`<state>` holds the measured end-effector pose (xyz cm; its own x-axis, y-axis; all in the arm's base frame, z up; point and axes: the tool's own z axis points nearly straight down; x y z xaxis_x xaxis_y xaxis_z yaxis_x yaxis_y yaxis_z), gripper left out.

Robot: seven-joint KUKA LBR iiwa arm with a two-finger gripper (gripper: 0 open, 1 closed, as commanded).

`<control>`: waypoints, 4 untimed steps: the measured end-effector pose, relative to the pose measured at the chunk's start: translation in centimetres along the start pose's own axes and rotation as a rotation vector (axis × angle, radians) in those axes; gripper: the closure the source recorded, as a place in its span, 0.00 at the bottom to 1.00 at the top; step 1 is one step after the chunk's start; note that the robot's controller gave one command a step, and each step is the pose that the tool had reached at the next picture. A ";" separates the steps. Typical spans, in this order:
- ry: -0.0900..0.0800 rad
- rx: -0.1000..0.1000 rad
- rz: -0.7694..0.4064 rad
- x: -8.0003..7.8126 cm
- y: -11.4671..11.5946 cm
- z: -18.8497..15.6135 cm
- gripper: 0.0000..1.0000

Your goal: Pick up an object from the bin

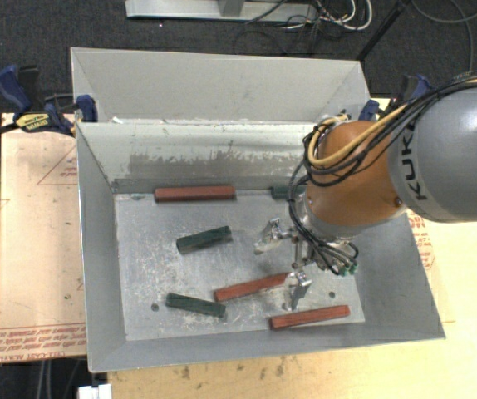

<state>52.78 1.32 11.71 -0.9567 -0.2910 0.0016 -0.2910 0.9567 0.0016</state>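
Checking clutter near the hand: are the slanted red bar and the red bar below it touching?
Apart. The camera view shows a strip of bare bin floor between the slanted red bar and the lower red bar.

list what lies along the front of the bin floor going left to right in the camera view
dark green bar -> tilted red bar -> front right red bar
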 end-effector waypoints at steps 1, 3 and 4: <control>-0.002 0.000 0.253 1.0 0.2 0.8 0.00; -0.026 0.004 0.348 -0.1 1.6 3.9 1.00; -0.026 0.004 0.348 -0.1 1.6 3.9 1.00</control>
<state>52.42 2.87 7.86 -0.9983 0.0526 -0.0241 0.0526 0.9986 0.0017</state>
